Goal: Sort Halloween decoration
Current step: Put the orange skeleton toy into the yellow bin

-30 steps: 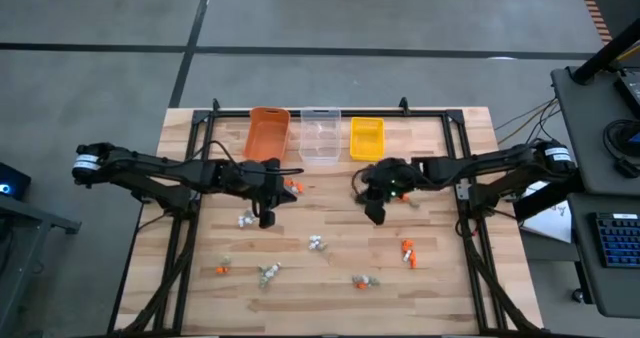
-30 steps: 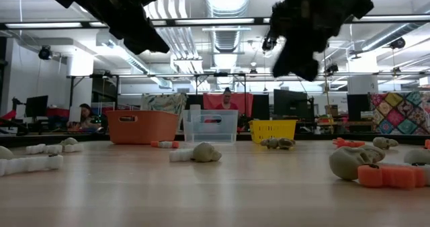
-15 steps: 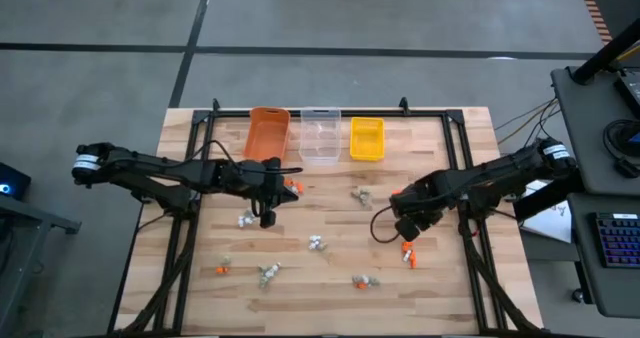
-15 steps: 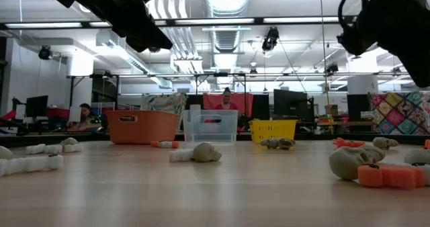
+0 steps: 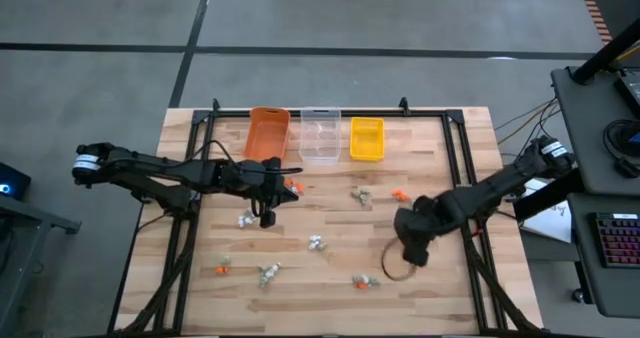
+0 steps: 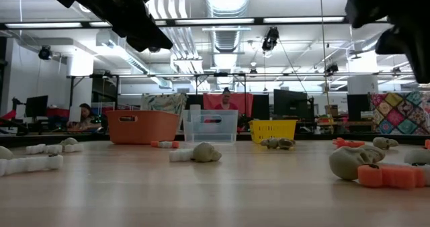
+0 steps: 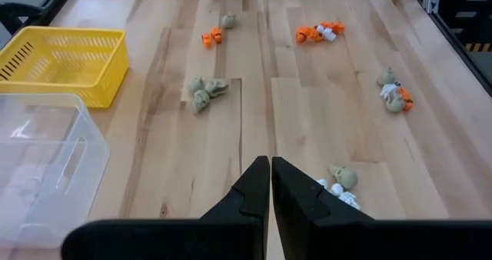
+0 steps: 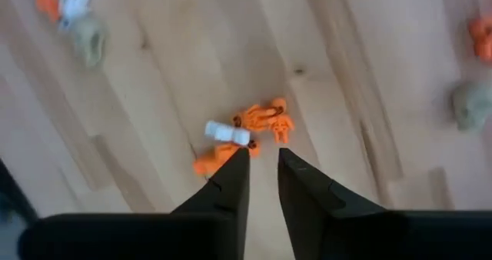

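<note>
My right gripper (image 8: pixel 263 161) hangs above a small cluster of Halloween decoration, its two fingers parted by a narrow gap and holding nothing, so it reads as released and poised. Just past the fingertips (image 8: pixel 237 158) lie an orange trinket (image 8: pixel 265 120) and a white piece (image 8: pixel 228 133), touching or nearly so; I cannot tell whether they are joined. To do this pick well, I judge that I should centre the gap over the orange piece alone, come straight down, and close only once both fingers flank it, since a slanted approach could drag the white piece along or flick both aside. In the high view this gripper (image 5: pixel 410 246) sits over the right part of the table (image 5: pixel 320 283), well apart from the bins. My left gripper (image 7: pixel 270 185) waits with its fingers pressed together and empty, hovering near the left-centre of the table. Other decorations are scattered across the wood: grey-tan skulls (image 7: pixel 206 90) near the middle and more orange bits (image 7: pixel 317 32) beyond. Farthest off, along the back edge, stand the orange bin (image 5: pixel 268 133), the clear bin (image 5: pixel 320 135) and the yellow bin (image 5: pixel 366 138), where I judge the orange piece should finally go to the matching colour
</note>
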Robot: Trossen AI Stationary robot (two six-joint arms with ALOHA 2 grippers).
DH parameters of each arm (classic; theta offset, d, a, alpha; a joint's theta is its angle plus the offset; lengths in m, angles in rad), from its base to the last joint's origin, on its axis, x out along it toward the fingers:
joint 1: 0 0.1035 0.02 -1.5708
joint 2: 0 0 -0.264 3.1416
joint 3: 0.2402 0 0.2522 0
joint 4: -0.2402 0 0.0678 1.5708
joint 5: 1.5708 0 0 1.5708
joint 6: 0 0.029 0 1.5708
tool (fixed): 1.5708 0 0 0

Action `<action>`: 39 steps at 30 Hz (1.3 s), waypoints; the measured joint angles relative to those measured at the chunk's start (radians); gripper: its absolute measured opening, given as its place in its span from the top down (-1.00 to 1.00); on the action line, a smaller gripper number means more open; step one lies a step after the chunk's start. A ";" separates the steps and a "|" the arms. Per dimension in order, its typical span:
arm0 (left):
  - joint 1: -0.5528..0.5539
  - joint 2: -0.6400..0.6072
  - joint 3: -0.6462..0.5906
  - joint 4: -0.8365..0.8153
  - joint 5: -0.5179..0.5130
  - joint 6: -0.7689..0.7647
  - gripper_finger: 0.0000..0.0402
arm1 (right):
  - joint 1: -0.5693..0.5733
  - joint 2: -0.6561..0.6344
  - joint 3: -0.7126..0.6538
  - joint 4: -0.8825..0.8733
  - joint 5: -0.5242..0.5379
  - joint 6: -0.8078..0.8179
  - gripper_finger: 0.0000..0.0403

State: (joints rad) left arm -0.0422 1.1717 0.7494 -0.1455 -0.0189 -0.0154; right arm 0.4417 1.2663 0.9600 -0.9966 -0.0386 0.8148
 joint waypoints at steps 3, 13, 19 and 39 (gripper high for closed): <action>0.000 0.000 0.000 0.000 0.000 0.003 1.00 | 0.014 0.000 0.000 0.009 0.038 -0.026 0.53; 0.000 0.000 0.000 0.006 0.000 0.003 1.00 | 0.037 0.000 -0.079 0.188 0.058 0.008 0.23; 0.000 0.000 0.000 0.005 0.000 0.006 1.00 | 0.041 0.000 -0.134 0.218 0.059 0.065 0.30; 0.000 0.000 0.000 0.004 0.000 0.011 1.00 | 0.041 0.000 -0.248 0.321 0.057 0.076 0.35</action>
State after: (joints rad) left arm -0.0419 1.1721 0.7494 -0.1413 -0.0189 -0.0047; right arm 0.4824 1.2663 0.7123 -0.6758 0.0185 0.8909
